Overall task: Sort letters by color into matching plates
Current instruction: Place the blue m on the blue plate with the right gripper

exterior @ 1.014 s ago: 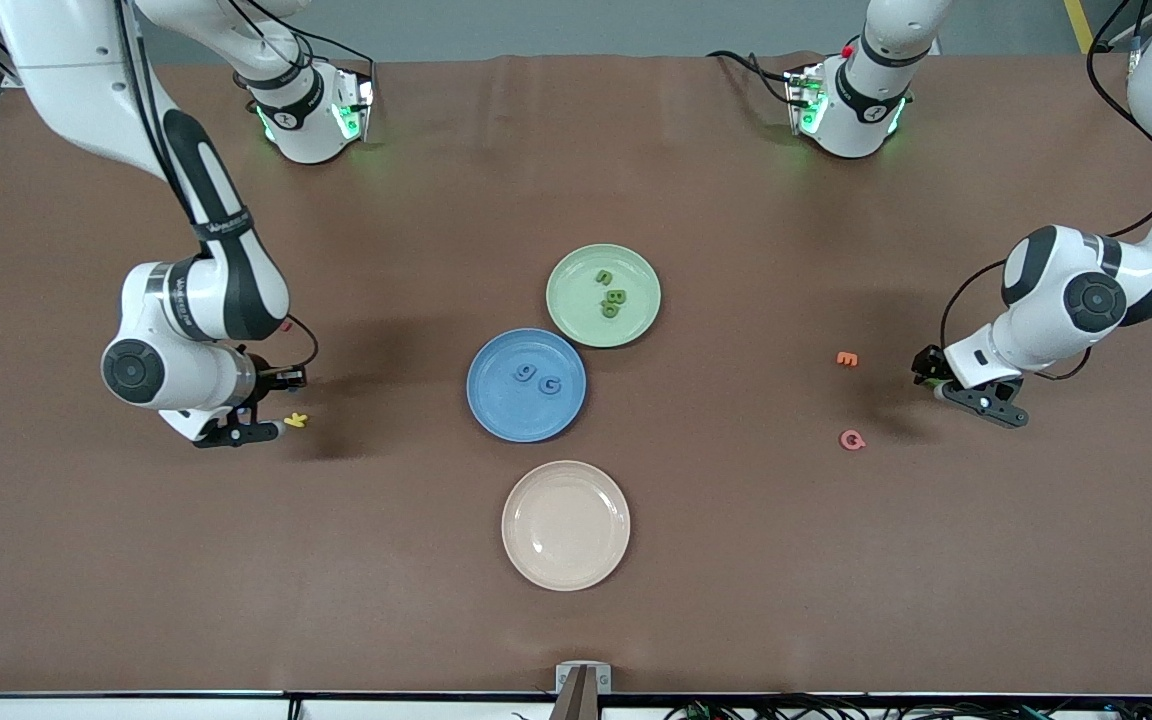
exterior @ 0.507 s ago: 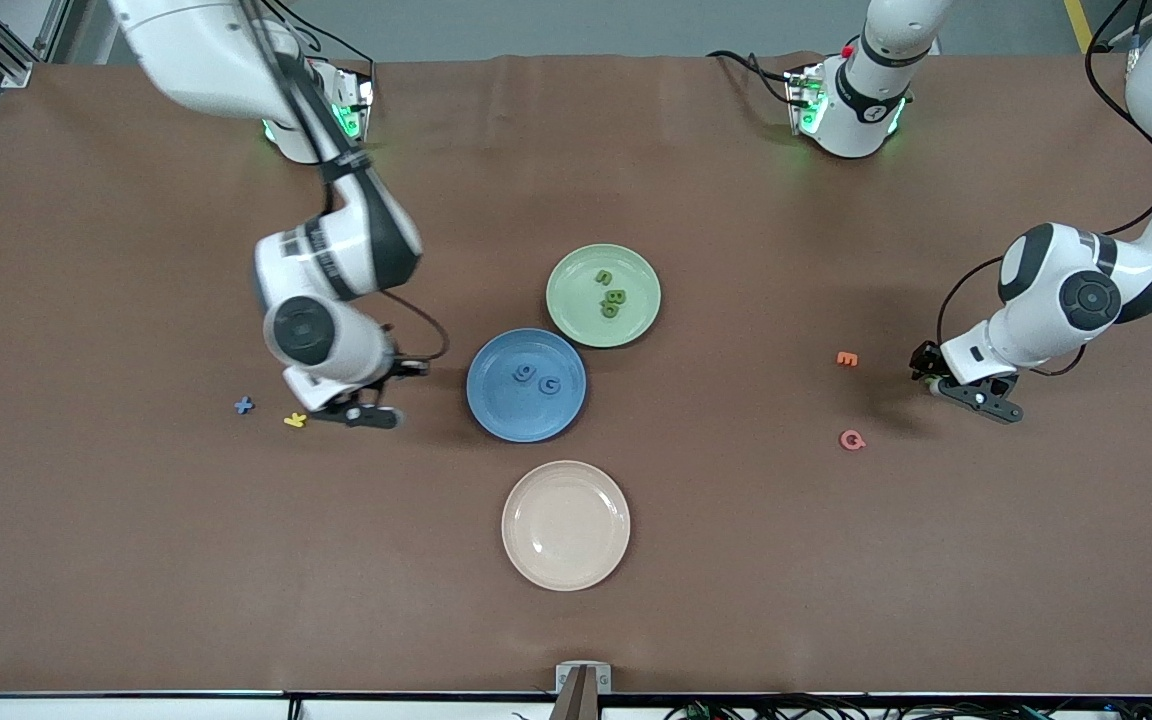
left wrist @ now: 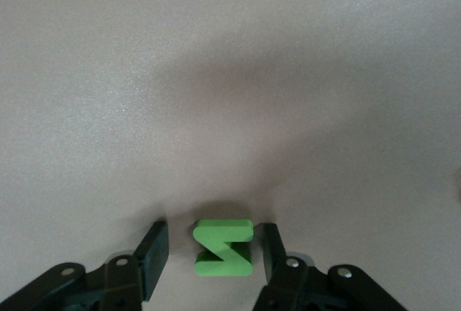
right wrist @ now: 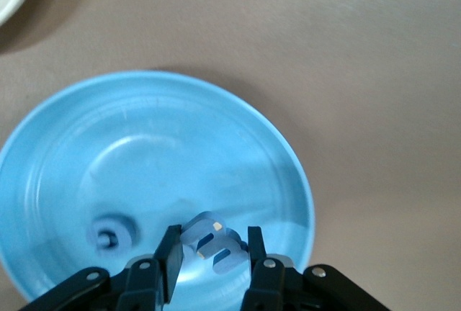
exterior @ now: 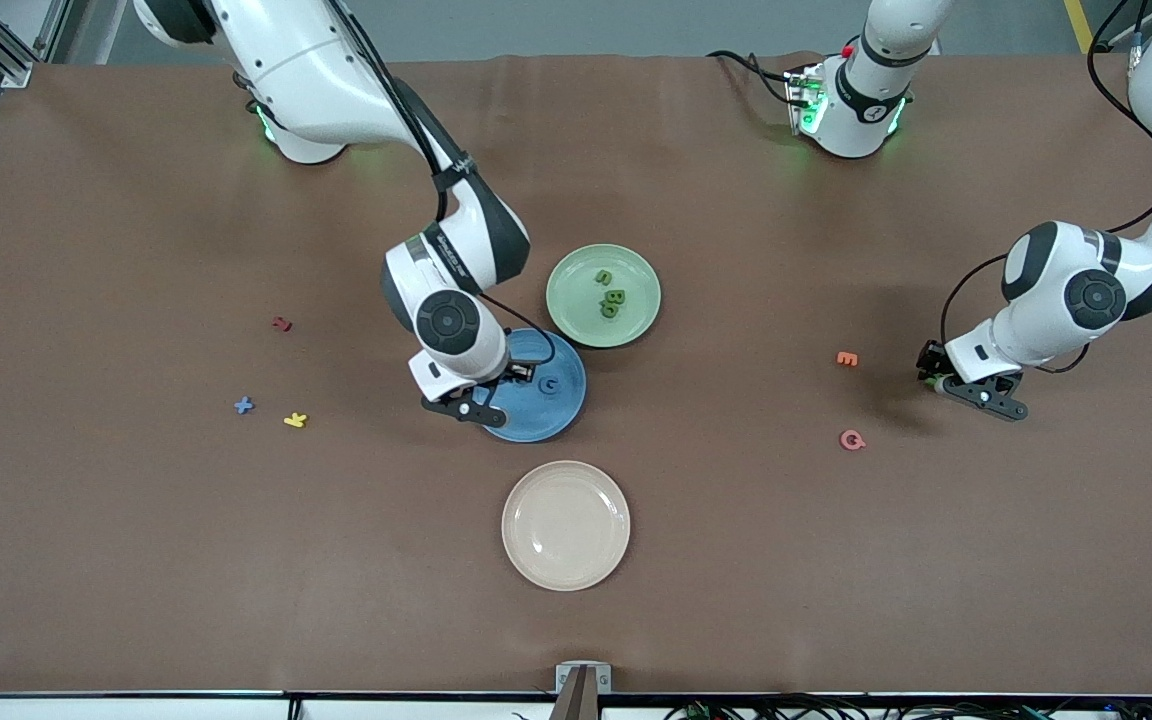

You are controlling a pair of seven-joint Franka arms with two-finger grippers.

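The right arm reaches from its base toward the middle of the desk, elbow high and wrist bent down. The right tool (exterior: 481,398) hangs low, its fingers (right wrist: 171,253) pinched onto a small blue letter (right wrist: 210,246) between them.

The left arm folds down at its own end of the desk, forearm angled steeply and wrist turned downward. The left tool (exterior: 971,392) sits close to the surface; its fingers (left wrist: 153,250) stand apart on either side of a green letter (left wrist: 223,248) without touching it.

A green letter (left wrist: 223,248) lies on the table between the left claw (left wrist: 213,253) fingers, seemingly untouched
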